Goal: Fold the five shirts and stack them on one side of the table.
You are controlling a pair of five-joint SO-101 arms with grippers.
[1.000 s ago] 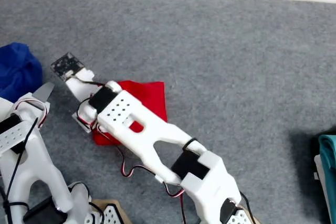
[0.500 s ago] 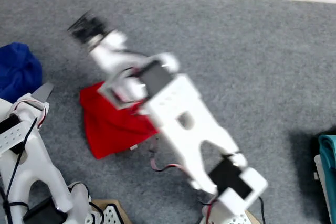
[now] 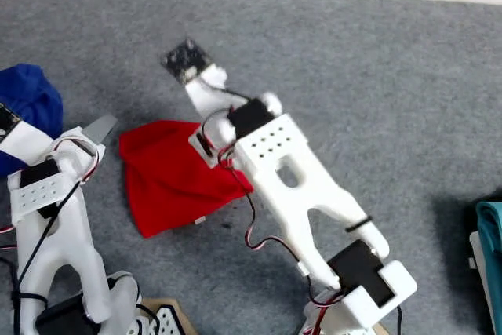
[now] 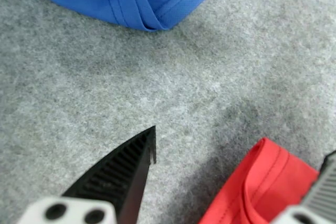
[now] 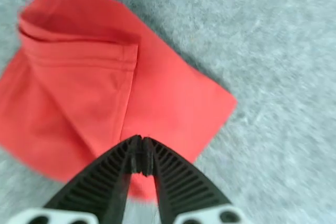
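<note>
1. High view placed the red shirt (image 3: 169, 182) on the grey table (image 3: 376, 76) between the two arms. It lay folded, with the right arm (image 3: 290, 174) across its right side. The blue shirt (image 3: 27, 103) sat bunched at the far left and a teal shirt (image 3: 490, 229) at the right edge, so the stack was judged far from done.
2. The right gripper (image 5: 142, 153) hung over the red shirt with its jaws pressed together and nothing visibly between them.
3. The left gripper (image 4: 244, 141) hung with its jaws spread wide over bare table, just beside a corner of the red shirt.
4. Risk, as a judgement: the closed jaws could drag the top layer and undo the fold if they sank and slid. The spread jaws might also nip only one layer at the corner. With both arms near the same cloth, they could knock together.
5. Right wrist view showed the folded flap and its stitched hem, which the arm covered from above. Only the overhead camera showed the teal shirt.
</note>
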